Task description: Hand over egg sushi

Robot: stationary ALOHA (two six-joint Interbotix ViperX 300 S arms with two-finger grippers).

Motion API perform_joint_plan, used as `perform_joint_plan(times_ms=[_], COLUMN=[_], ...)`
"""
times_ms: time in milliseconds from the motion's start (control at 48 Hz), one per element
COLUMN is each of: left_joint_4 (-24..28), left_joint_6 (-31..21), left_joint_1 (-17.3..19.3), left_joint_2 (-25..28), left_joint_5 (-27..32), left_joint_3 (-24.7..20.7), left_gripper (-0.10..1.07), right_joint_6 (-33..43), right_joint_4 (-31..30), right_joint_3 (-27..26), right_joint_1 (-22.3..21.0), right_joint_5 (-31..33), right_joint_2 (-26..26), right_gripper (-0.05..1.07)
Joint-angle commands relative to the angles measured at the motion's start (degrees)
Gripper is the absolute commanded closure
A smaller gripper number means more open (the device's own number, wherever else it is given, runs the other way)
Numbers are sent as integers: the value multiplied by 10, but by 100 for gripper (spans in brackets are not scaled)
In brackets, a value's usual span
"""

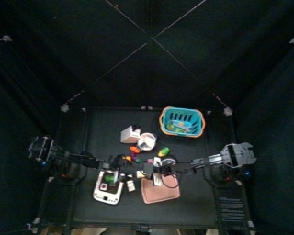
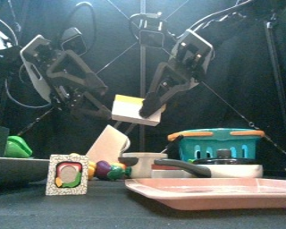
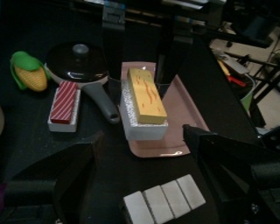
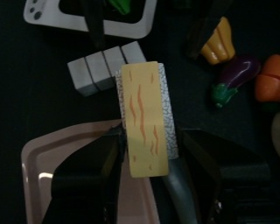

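The egg sushi [image 4: 146, 118], a white rice block with a yellow egg top, is held in the air between my right gripper's [image 4: 146, 149] jaws. In the front view the egg sushi [image 2: 136, 109] hangs above the table's middle, with the right gripper [image 2: 154, 100] coming down on it from the upper right. My left gripper [image 2: 96, 104] is just to its left, open and empty. In the left wrist view the egg sushi [image 3: 143, 101] lies straight ahead of the open left gripper [image 3: 149, 175], a short way beyond its jaws.
A pink tray [image 2: 217, 190] lies at the front right, below the sushi. A teal basket [image 2: 214, 141] stands behind it. A black pan [image 3: 78, 61], corn [image 3: 29, 72], a red-topped sushi [image 3: 66, 102] and white blocks [image 3: 166, 201] lie nearby. A sushi roll [image 2: 68, 174] stands front left.
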Motion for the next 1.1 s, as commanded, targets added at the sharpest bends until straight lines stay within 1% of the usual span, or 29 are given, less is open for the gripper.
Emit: perform_joint_plan(times_ms=[0,146,292,438,688,833,1083], left_joint_4=[-16,-31,-48,-67,-68,-67,-67], left_joint_6=[18,61,94,107,108,109,109], left_joint_1=[-1,0,-1,-1,0,-1,-1], left_joint_2=[3,15,29,38,40,40,40], left_joint_5=[16,36,37,30,12,1,0], left_joint_3=[-25,-46,-55,-55,-53,-51,-47], left_gripper=[-6,-6,-6,-6,-4,4,28], right_joint_6=[-1,-2,-2,-2,-3,-4,-8], right_joint_4=[4,2,-2,-8,-13,-12,-20], right_joint_3=[-15,-15,-14,-11,-9,-5,5], right_joint_1=[-5,-9,-16,-17,-17,-18,-19], right_joint_5=[-6,-35,-41,-47,-58,-67,-79], right_joint_2=[-20,-20,-20,-20,-18,-18,-18], right_gripper=[47,47,47,47,47,47,46])
